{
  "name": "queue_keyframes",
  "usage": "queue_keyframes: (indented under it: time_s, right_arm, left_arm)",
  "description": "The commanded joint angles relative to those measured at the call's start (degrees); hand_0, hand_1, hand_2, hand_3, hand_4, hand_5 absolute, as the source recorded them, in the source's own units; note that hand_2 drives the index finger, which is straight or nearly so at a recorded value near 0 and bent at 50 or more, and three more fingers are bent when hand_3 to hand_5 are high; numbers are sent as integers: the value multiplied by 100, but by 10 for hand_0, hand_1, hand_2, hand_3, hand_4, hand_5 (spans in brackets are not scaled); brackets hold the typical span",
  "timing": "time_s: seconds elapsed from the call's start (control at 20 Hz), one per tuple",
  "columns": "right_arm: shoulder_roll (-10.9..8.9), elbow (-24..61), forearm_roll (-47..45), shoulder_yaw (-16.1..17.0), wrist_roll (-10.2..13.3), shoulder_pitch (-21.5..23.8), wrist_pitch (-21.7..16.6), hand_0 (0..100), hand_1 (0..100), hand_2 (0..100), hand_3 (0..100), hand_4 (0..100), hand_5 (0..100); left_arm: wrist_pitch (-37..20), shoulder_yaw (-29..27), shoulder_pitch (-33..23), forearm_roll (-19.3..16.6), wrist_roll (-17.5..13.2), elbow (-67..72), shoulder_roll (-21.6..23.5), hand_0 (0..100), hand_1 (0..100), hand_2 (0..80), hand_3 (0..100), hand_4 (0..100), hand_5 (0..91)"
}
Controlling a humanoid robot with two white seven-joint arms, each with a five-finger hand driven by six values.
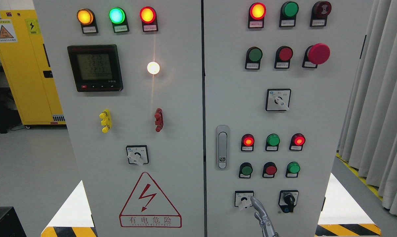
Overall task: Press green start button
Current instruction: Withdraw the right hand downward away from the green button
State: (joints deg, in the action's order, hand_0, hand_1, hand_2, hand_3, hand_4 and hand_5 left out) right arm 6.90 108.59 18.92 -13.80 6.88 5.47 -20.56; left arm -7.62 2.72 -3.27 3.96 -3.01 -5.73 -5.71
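The right door of the grey cabinet [317, 115] carries several green buttons. One green button [255, 54] sits in the upper button row, left of a red one. A darker green button [247, 170] and a brighter green one [293, 168] flank a red button [270, 170] in the lower row. Only a slim silver part of my right hand [262, 215] shows, rising from the bottom edge. Its tip lies beside the white rotary switch [244, 199], below the lower button row and apart from every button. The rest of the hand is out of frame.
A black rotary switch [288, 200] sits right of the hand and a door latch [222, 147] to its upper left. A red mushroom stop button [318, 53] juts out at the upper right. Grey curtains [383, 98] hang at the right and a yellow cabinet [24, 65] stands at the far left.
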Motion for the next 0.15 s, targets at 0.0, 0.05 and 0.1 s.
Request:
queue_keyframes:
  time_s: [0.0,0.05,0.1]
  right_arm:
    - [-13,110,-20,-140,-3,59,-1,450,602,0,88,138,104]
    - [-22,110,-20,-140,-3,59,-1,444,602,0,91,143,107]
    - [-22,110,-20,-140,-3,59,8,441,603,0,92,146,109]
  left_arm:
    - [-3,0,2,0,2,2,0,120,556,0,0,0,0]
    - [-3,0,2,0,2,2,0,120,556,0,0,0,0]
    - [-3,0,2,0,2,2,0,120,556,0,0,0,0]
